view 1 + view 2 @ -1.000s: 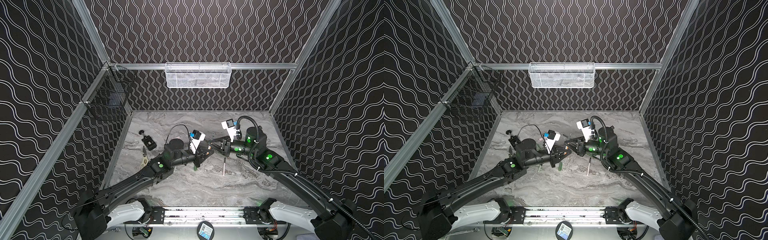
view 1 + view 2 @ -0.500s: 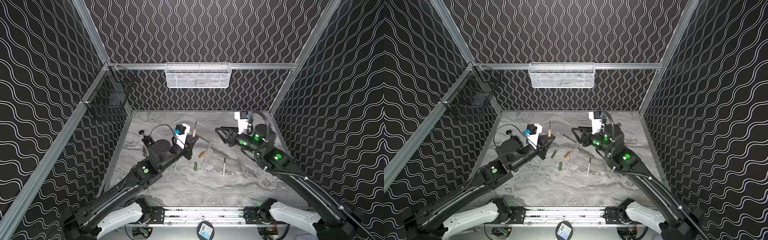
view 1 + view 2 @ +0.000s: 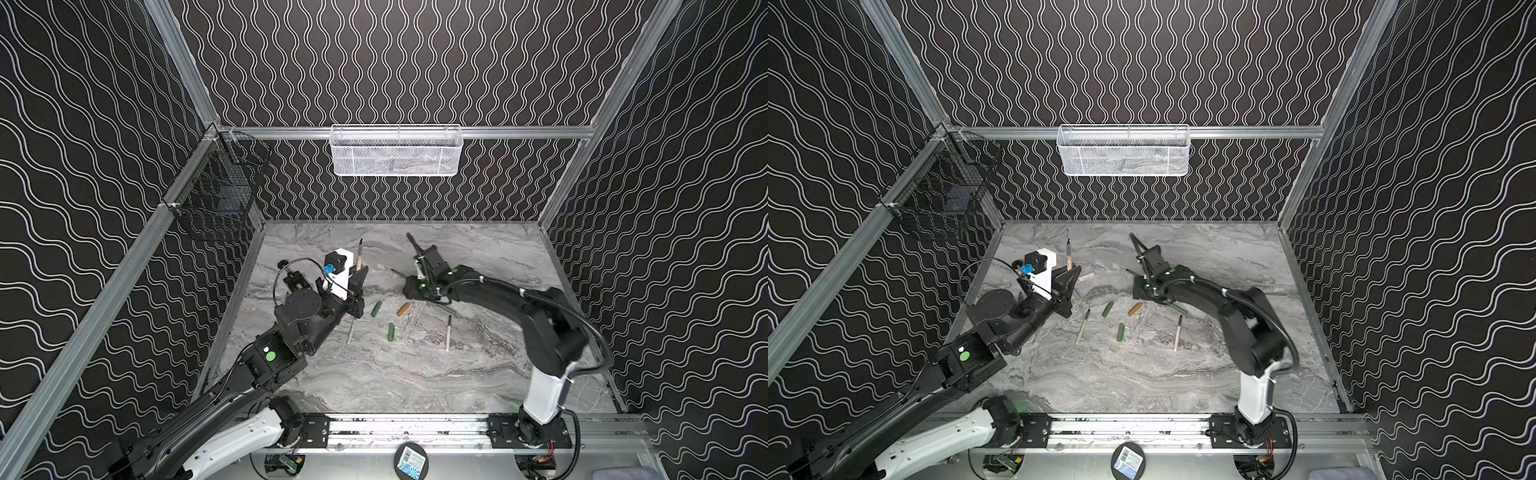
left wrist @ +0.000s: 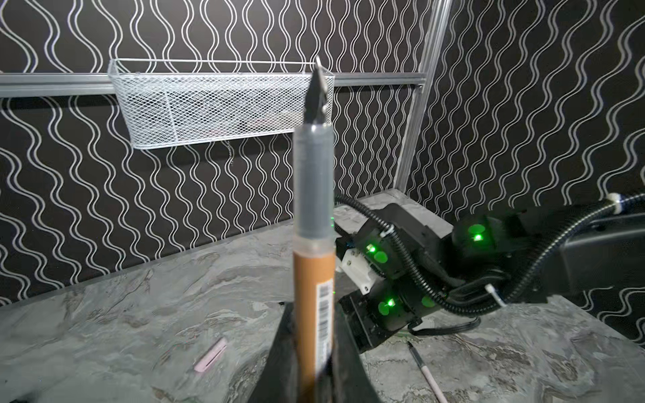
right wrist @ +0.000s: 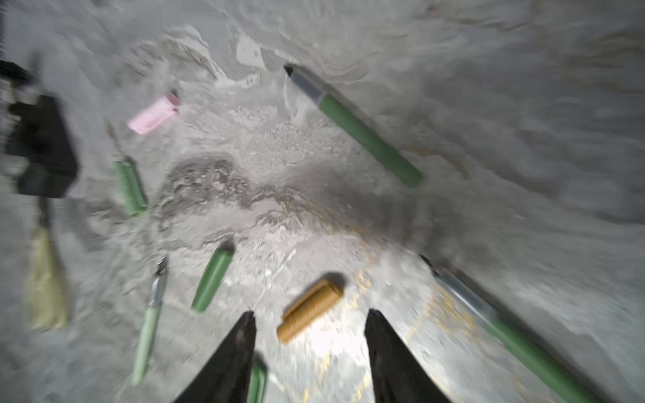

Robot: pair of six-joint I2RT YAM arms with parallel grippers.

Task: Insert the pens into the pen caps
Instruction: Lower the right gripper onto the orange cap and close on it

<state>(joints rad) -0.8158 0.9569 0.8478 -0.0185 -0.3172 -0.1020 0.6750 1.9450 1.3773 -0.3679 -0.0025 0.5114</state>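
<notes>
My left gripper [image 3: 358, 284] [image 4: 312, 314] is shut on the tan-gold pen [image 3: 360, 254] [image 4: 313, 275], which stands upright with its dark tip up, at the table's left middle. My right gripper [image 3: 409, 296] [image 5: 310, 315] points down, open, just above the gold-brown pen cap [image 3: 403, 308] [image 5: 319, 300], which lies between its fingers without touching them. Two dark green caps [image 3: 376, 308] [image 3: 391, 331] lie beside it. The pink cap [image 3: 1086, 276] [image 4: 210, 355] lies farther back. A pale green pen [image 3: 351, 332], a pale pink pen [image 3: 448, 332] and two green pens [image 5: 356, 125] [image 5: 516, 335] lie loose.
A white mesh basket [image 3: 395, 151] hangs on the back wall and a black wire basket [image 3: 216, 203] on the left wall. A small black clamp [image 3: 293, 279] lies by the left wall. Patterned walls close in three sides.
The two grippers, close together a second ago, have parted. My left arm drew back left, tilting the tan-gold pen upright. My right gripper swung down over the gold-brown cap and opened wider.
</notes>
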